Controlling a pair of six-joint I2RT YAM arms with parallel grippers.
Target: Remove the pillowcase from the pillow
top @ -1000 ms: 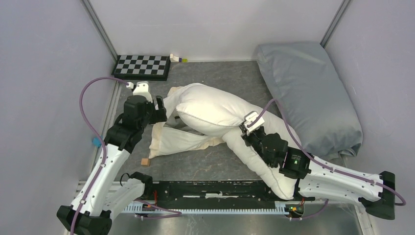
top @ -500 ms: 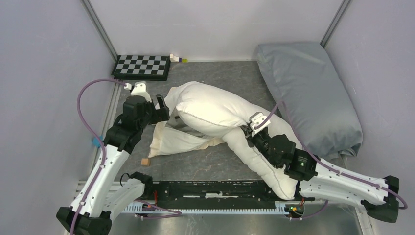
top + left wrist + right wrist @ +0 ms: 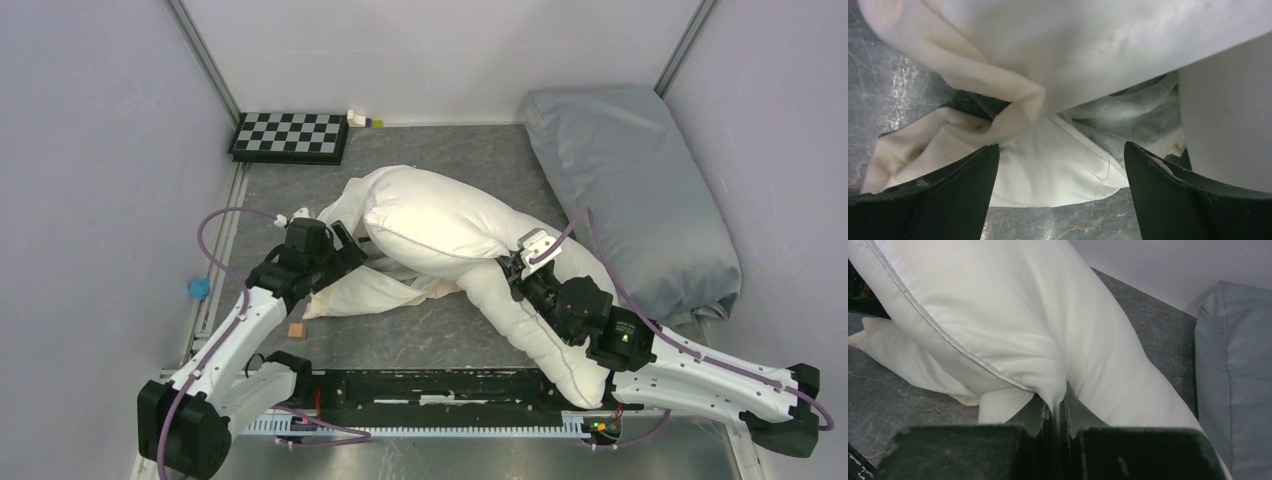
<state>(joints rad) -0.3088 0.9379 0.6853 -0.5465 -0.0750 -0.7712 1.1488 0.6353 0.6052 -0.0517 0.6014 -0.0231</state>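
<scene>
Pinching a fold of the pillow [image 3: 440,225], slumped mid-table, with the right gripper [image 3: 1057,410] pressed together, and hovering the left gripper [image 3: 1060,150], spread wide, just over the pillowcase [image 3: 1048,172] crumpled at the pillow's near-left side.

Bare counter [image 3: 450,148] lies behind the pillow [image 3: 440,215]; the grey pillow [image 3: 630,190] blocks the right side, the chessboard [image 3: 290,137] the far-left corner.
</scene>
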